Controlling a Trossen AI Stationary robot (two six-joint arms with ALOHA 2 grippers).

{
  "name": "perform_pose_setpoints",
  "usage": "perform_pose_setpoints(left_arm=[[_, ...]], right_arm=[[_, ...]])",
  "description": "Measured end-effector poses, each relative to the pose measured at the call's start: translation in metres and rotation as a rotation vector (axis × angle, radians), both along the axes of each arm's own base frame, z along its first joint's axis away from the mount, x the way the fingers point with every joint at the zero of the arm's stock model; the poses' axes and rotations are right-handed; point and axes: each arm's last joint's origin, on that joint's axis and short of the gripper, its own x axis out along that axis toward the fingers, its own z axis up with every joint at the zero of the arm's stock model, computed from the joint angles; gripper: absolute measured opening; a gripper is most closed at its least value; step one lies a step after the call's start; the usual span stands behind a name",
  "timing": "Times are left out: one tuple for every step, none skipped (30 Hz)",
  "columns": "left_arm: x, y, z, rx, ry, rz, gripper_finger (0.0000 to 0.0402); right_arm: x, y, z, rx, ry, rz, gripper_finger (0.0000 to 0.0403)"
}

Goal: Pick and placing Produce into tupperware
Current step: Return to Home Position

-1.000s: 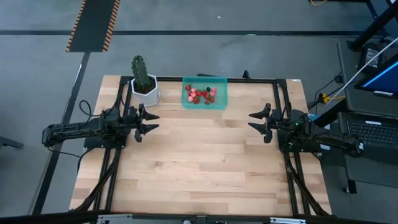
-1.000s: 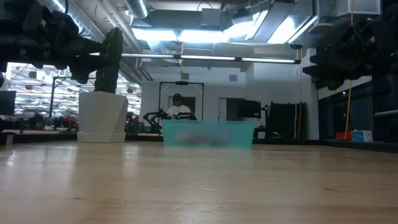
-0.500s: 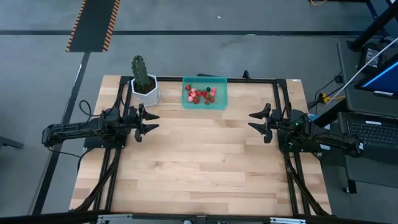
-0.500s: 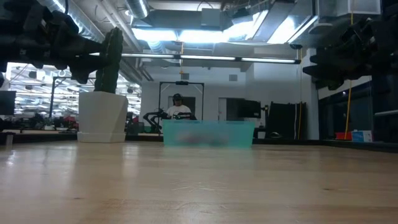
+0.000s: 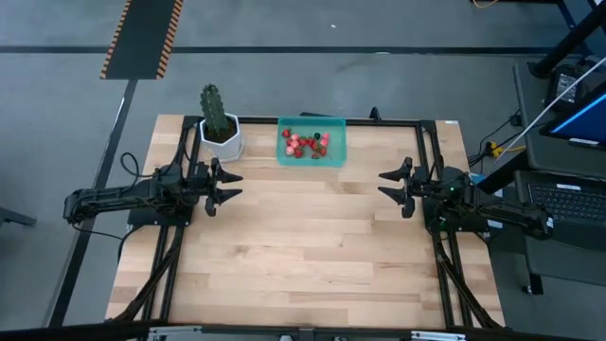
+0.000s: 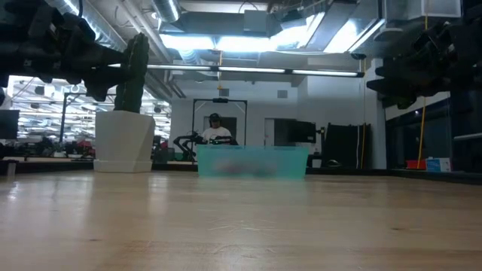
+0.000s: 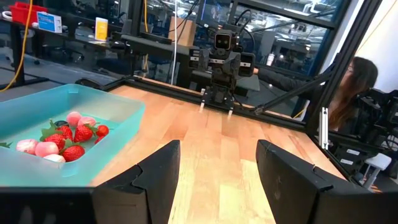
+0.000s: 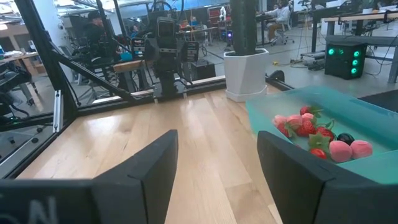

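The teal tupperware [image 5: 311, 141] stands flat on its base near the table's far edge. The red and pink produce [image 5: 305, 145] lies inside it, with a dark berry [image 8: 345, 139] among the pieces; both wrist views show the pile [image 7: 60, 140]. My left gripper [image 5: 230, 183] hovers open above the table's left side, pointing right. My right gripper [image 5: 385, 185] hovers open above the right side, pointing left. Neither one touches anything.
A green cactus in a white hexagonal pot [image 5: 220, 127] stands left of the tupperware. A black frame [image 5: 379, 121] runs along the table's far and side edges. Bare wood [image 5: 303, 237] lies between the arms. A person [image 7: 354, 81] sits beyond the table.
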Motion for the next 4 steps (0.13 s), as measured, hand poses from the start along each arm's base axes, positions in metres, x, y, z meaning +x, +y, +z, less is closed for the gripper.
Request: perform_pose_setpoints(left_arm=[[0.0000,0.0000,0.0000,0.000,0.000,0.000,0.0204],[0.0000,0.0000,0.0000,0.000,0.000,0.000,0.0204],[0.0000,0.0000,0.0000,0.000,0.000,0.000,0.0204],[0.0000,0.0000,0.0000,0.000,0.000,0.000,0.0204]], right_arm=[[0.0000,0.0000,0.0000,0.001,0.000,0.000,0.0222],[0.0000,0.0000,0.0000,0.001,0.000,0.000,0.0222],[0.0000,0.0000,0.0000,0.001,0.000,0.000,0.0222],[0.0000,0.0000,0.0000,0.001,0.000,0.000,0.0222]])
